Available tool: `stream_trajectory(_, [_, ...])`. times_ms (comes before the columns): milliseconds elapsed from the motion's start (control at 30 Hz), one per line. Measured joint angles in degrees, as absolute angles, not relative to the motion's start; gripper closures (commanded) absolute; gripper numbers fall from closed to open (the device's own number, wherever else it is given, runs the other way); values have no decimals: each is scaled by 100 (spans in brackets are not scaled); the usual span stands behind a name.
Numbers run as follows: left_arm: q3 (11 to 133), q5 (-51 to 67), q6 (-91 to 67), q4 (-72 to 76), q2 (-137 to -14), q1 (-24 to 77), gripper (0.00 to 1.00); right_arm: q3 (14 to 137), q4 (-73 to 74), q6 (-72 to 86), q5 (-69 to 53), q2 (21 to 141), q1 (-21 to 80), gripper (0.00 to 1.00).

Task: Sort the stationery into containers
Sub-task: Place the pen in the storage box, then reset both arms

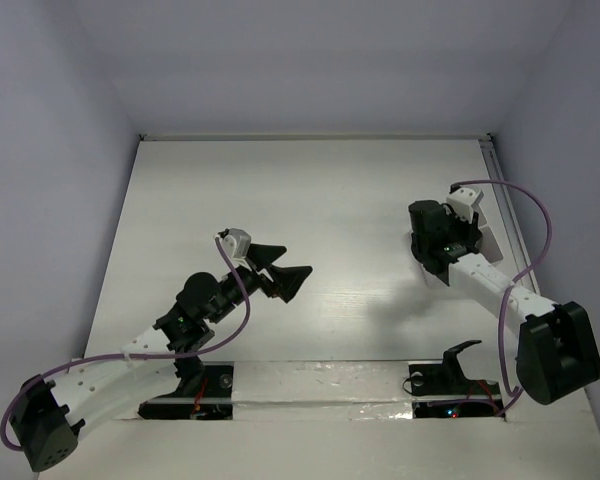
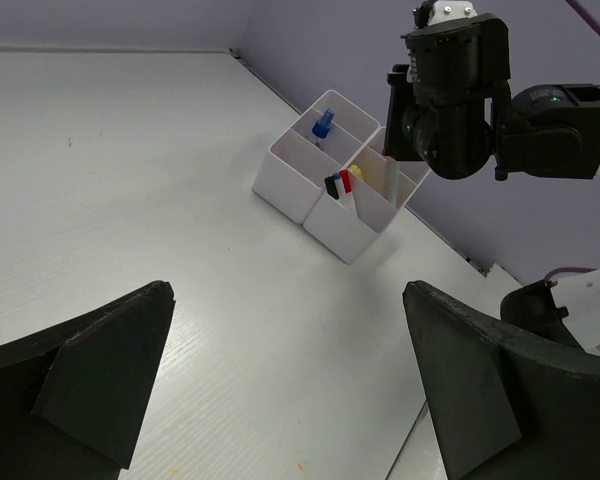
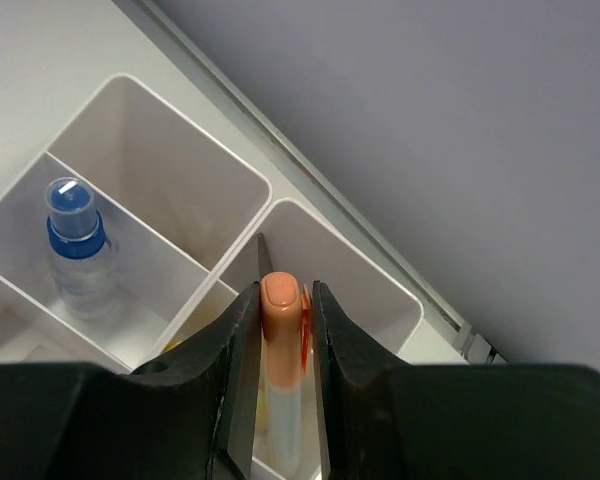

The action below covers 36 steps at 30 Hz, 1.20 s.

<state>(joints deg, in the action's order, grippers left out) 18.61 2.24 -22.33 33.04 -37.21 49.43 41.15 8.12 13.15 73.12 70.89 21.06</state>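
From above, your left arm (image 1: pixel 130 352) holds its jaws released and wide over the middle of the counter (image 1: pixel 310 190), well apart from the work; the right arm (image 1: pixel 480 275) reaches to the counter's right edge and hides most of the containers (image 1: pixel 490 242).

In the left wrist view the right jaws hang above the compartment nearest the wall; the white orange-capped tube (image 2: pixel 390 180) drops from them, its lower end already below the rim; a blue-capped bottle (image 2: pixel 323 125) and black and red pieces (image 2: pixel 338 184) sit in the neighbouring compartments.

In the right wrist view those jaws are clenched on the tube at its cap; it stands upright, near a divider. Keep it vertical; I judge you should lower it until it nears the floor, release, then rise straight up clear of the rim.
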Motion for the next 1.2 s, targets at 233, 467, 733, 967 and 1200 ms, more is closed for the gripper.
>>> stream_trajectory(233, [1861,139,-2233,3297,-3732,4943,1,4219,1347,1800,7172,7008,2108,31])
stream_trajectory(467, [1852,-220,-2268,3166,-3623,4943,1,4545,1741,2104,6442,6075,2108,0])
stream_trajectory(733, [1874,-722,-2611,2698,-2792,4943,1,4801,1531,2204,4040,4049,2108,0])
stream_trajectory(967, [2858,-1066,-2762,1592,-2110,4943,1,5205,1070,2248,1339,3227,2108,0])
stream_trajectory(1200, [4648,-1664,-2163,626,-1629,4943,1,5540,958,2274,-117,2720,2108,0])
